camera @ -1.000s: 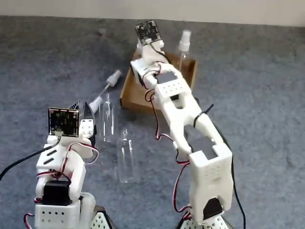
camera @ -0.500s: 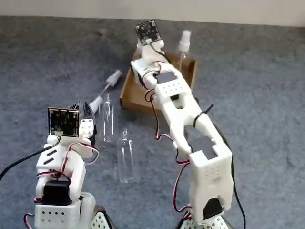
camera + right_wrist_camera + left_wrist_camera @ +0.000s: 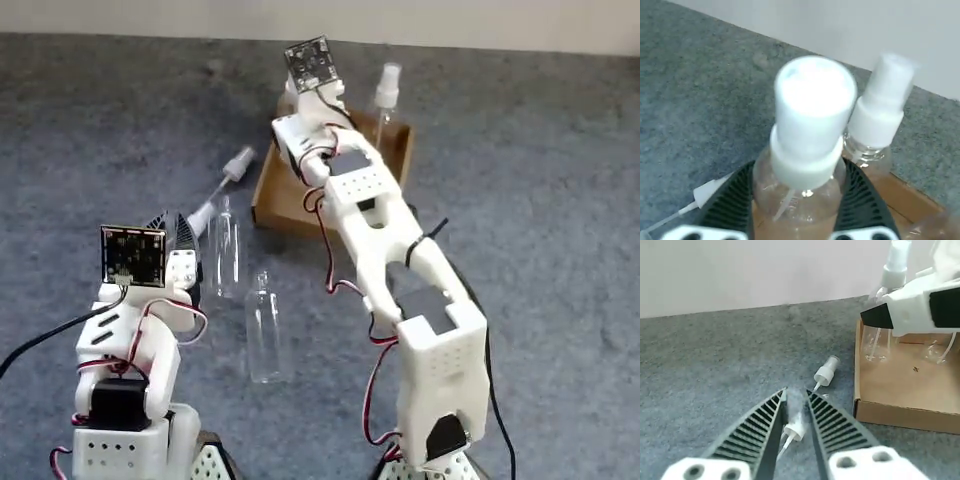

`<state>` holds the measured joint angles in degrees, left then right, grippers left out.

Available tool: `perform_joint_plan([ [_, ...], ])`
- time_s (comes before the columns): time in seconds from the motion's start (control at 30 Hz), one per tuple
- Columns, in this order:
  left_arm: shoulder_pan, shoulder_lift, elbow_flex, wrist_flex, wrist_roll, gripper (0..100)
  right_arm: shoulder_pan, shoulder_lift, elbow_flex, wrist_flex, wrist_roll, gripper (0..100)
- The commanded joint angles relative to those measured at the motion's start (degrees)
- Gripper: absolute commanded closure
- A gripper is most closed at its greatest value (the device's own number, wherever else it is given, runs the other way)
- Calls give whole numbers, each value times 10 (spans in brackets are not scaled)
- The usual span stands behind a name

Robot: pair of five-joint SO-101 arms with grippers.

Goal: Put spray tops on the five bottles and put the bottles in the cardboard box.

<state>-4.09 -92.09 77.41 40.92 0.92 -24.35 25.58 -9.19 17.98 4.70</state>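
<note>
The right gripper (image 3: 799,182) is clenched around a clear plastic bottle (image 3: 805,200) that already wears its white cap, holding it upright within the brown cardboard box (image 3: 268,195). A second capped bottle (image 3: 386,90) stands in the box just beside it. A curved clear shape low in the box may be a third bottle, but it is too cut off to be sure.

Outside the box, on the grey carpet (image 3: 520,250), two bare clear bottles (image 3: 225,250) lie on their sides, one near the box and the other (image 3: 263,325) farther from it. The left gripper (image 3: 796,394) is empty, with a white spray top (image 3: 792,431) near the closer one. A loose spray top (image 3: 238,163) lies just beside the box's wall.

So at least two bottles look finished. Two still need tops and boxing.
</note>
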Motion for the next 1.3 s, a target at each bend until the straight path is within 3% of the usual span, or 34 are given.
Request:
perform_joint_plan([
  [0.0,17,7,-31,-1,3,996,-13,-10,4,-14,4,995],
  [0.47,17,7,-31,-1,3,996,-18,-11,22,-14,4,990],
  [0.73,16,7,-31,-1,2,996,-19,-11,23,-14,4,885],
  [1.27,16,7,-32,-1,2,996,-19,-11,22,26,5,803],
])
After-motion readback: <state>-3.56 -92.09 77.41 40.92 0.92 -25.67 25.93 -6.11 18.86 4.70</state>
